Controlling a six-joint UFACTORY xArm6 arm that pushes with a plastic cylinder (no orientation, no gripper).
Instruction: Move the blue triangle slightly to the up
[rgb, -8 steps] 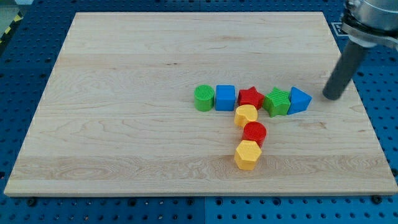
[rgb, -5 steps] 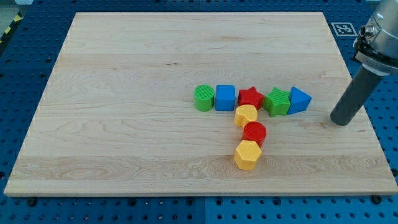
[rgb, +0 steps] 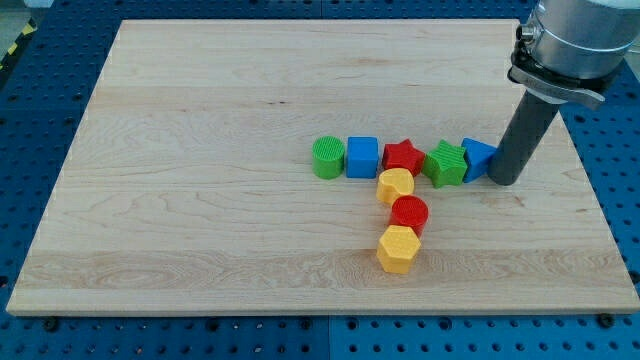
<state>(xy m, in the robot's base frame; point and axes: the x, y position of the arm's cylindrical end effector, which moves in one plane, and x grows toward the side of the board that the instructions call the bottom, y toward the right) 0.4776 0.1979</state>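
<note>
The blue triangle (rgb: 477, 158) sits at the right end of a row of blocks near the board's middle. My tip (rgb: 503, 181) is right against the triangle's right lower side and hides part of it. The rod rises from there toward the view's top right. To the triangle's left, touching it, is a green star (rgb: 446, 164).
The row continues left with a red star (rgb: 403, 156), a blue cube (rgb: 362, 157) and a green cylinder (rgb: 327, 157). Below the red star run a yellow block (rgb: 395, 185), a red cylinder (rgb: 409, 213) and a yellow hexagon (rgb: 397, 249). The wooden board (rgb: 200, 150) ends close on the right.
My tip moved down the view's right side, then swung left to the blue triangle's right edge. The blocks have not visibly moved.
</note>
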